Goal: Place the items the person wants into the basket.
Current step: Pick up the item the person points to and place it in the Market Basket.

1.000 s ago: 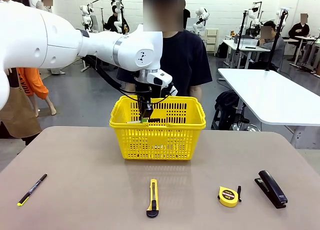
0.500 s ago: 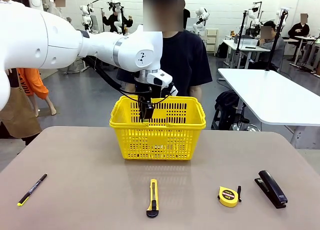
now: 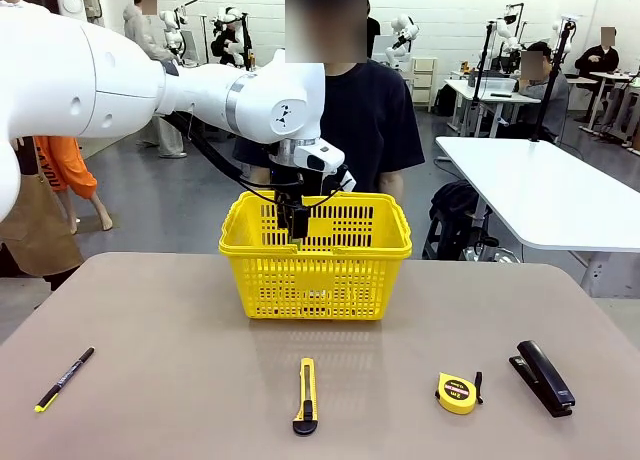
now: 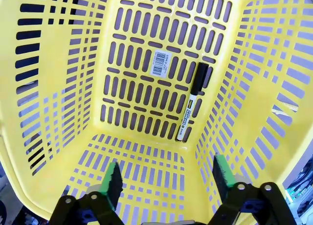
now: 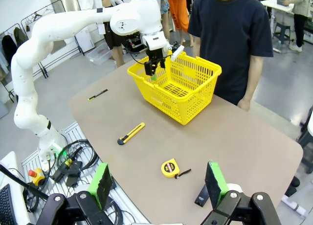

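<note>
Front: left gripper (image 3: 298, 227) dips into the basket (image 3: 315, 280); utility knife (image 3: 306, 396) and tape measure (image 3: 456, 392) lie on the table (image 3: 150, 320) out front. Left wrist: jaws spread wide, gripping nothing, marker (image 4: 192, 101) flat on the basket floor. Right wrist: right gripper (image 5: 159, 183) gapes wide too, empty, high over the table.

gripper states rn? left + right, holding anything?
Left gripper: open, holding nothing, over the basket; the marker lies on its floor.
Right gripper: open, holding nothing, above the table.
</note>
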Robot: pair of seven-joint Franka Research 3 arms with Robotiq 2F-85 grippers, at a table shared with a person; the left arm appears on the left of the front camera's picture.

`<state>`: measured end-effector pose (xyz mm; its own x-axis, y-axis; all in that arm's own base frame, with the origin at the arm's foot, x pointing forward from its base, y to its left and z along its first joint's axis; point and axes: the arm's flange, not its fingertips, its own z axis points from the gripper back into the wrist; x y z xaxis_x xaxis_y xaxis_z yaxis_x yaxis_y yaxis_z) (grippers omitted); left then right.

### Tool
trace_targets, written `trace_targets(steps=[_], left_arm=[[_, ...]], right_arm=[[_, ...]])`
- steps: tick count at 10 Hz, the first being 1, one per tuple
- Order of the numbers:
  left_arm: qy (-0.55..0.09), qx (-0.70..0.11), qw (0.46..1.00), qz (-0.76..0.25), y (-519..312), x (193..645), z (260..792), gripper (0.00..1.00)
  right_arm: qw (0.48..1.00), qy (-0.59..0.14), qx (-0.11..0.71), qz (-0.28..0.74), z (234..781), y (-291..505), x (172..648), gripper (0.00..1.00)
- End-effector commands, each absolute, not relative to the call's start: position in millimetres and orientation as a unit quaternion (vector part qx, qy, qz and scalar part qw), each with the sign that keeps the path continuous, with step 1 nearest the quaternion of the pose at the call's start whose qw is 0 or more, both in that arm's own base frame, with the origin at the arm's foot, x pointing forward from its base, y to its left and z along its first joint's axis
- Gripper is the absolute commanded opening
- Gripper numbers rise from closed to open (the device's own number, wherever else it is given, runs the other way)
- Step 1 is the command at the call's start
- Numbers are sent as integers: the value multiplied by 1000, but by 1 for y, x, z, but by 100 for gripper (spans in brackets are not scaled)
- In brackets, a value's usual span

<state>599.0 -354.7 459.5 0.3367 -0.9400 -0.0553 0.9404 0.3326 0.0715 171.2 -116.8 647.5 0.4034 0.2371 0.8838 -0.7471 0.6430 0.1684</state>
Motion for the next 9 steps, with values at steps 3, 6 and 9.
trace_targets(steps=[3, 6, 9], left_arm=[[-7, 41, 812, -582, -350, 599, 467, 100], [-46, 37, 831, -553, -325, 545, 512, 100], [-91, 28, 852, -515, -260, 460, 544, 100]], right_arm=[[787, -448, 286, 313, 646, -116, 173, 100], [787, -448, 286, 313, 646, -116, 173, 100], [787, -448, 286, 313, 646, -116, 173, 100]])
